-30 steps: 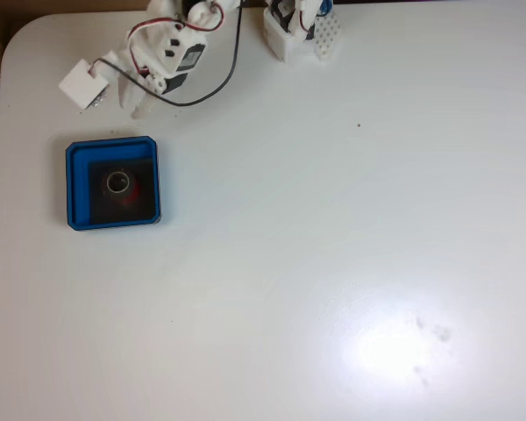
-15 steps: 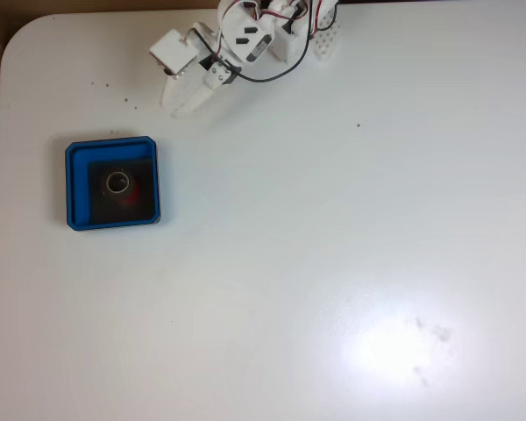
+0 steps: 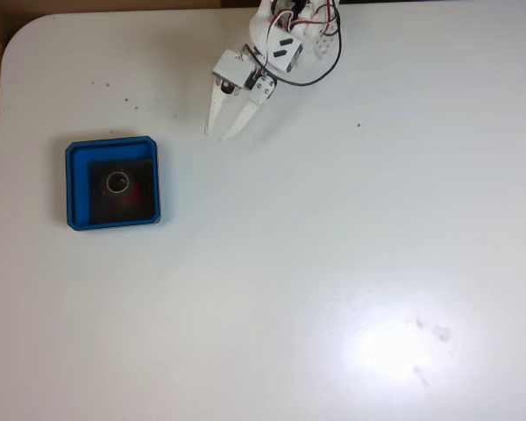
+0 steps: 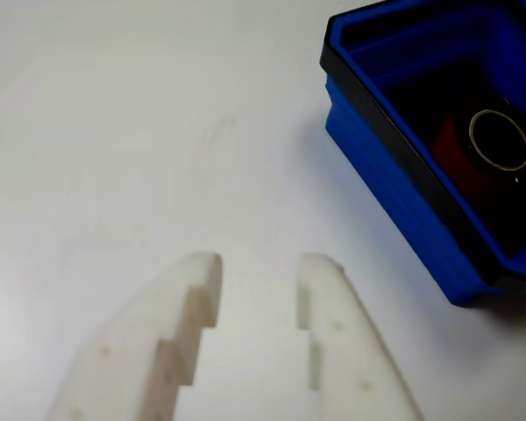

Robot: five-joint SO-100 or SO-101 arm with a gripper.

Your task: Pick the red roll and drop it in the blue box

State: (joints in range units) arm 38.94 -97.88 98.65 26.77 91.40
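White tabletop (image 3: 333, 263) fills nearly the whole fixed view, with a rounded corner at upper left, a strip of brown floor along the left and top edges, a bright glare patch toward the lower right, and a few dark specks scattered near the top left. At the top centre of that view the white arm (image 3: 285, 39) reaches down from its base, red and black wires looping over it, and its gripper (image 3: 220, 134) points down and to the left with the two pale fingers spread apart and nothing between them. The wrist view shows the same thing from close up: the gripper (image 4: 259, 272) enters from the bottom edge, its stepped white fingers (image 4: 184, 324) separated by a clear gap of bare table, so the jaws stand released and empty. The blue box (image 3: 74, 184) sits on the table at the left of the fixed view, well apart from the gripper, below and to the left of it. In the wrist view the blue box (image 4: 394, 175) lies at the upper right, its dark floor visible inside. The red roll (image 3: 119, 184) rests inside the box on the black floor, its greyish ring face upward and red side showing; the wrist view shows the red roll (image 4: 451, 149) there too.
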